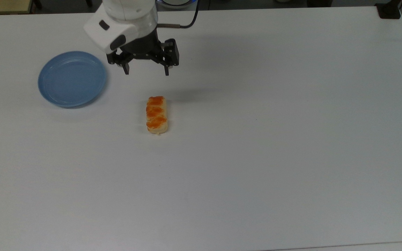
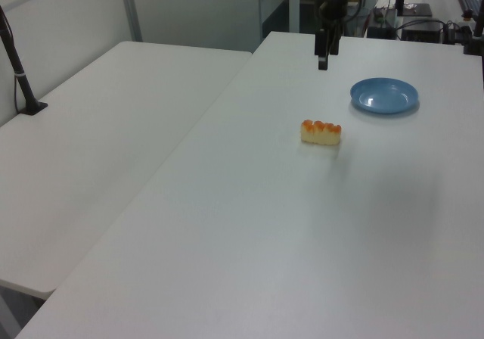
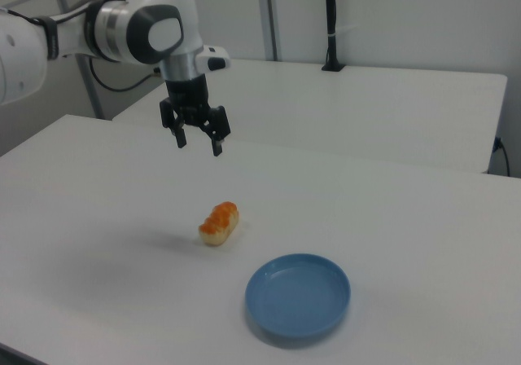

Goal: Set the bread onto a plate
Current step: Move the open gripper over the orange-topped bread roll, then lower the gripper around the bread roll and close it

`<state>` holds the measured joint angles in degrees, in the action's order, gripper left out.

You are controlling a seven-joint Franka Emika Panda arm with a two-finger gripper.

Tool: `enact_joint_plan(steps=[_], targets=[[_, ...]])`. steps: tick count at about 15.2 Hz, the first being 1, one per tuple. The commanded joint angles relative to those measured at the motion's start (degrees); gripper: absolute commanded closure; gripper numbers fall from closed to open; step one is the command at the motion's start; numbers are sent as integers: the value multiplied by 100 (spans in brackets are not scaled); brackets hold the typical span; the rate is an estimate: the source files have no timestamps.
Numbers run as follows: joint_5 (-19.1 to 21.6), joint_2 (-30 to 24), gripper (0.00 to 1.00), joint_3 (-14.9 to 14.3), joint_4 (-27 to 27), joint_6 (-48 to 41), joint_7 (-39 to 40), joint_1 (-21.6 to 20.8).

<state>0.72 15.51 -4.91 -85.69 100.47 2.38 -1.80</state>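
Note:
The bread (image 1: 157,115) is a small oblong loaf with an orange glazed top, lying on the white table (image 1: 257,139); it also shows in the left view (image 2: 321,132) and the right view (image 3: 219,222). The light-blue plate (image 1: 72,78) sits bare toward the top view's left of the loaf (image 2: 383,95) (image 3: 298,295). My gripper (image 1: 146,72) hangs open in the air above the table, short of the bread's far end, with nothing between its fingers (image 3: 198,144) (image 2: 323,59).
A second white table (image 2: 98,142) adjoins on the left view's left, with a black post (image 2: 17,66) clamped to it. A black clamp (image 1: 389,10) sits at the top view's upper right corner. Cables and equipment (image 2: 423,21) stand beyond the far edge.

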Motion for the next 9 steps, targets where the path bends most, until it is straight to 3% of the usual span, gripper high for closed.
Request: enact_joint_plan(steps=[1,5,9], targets=[[42,268,0,-28,-9,253,175,-48],[-37,506,0,-28,-263,753,403,-31],[-274,497,0,-28,-913,1202,606,-92]])
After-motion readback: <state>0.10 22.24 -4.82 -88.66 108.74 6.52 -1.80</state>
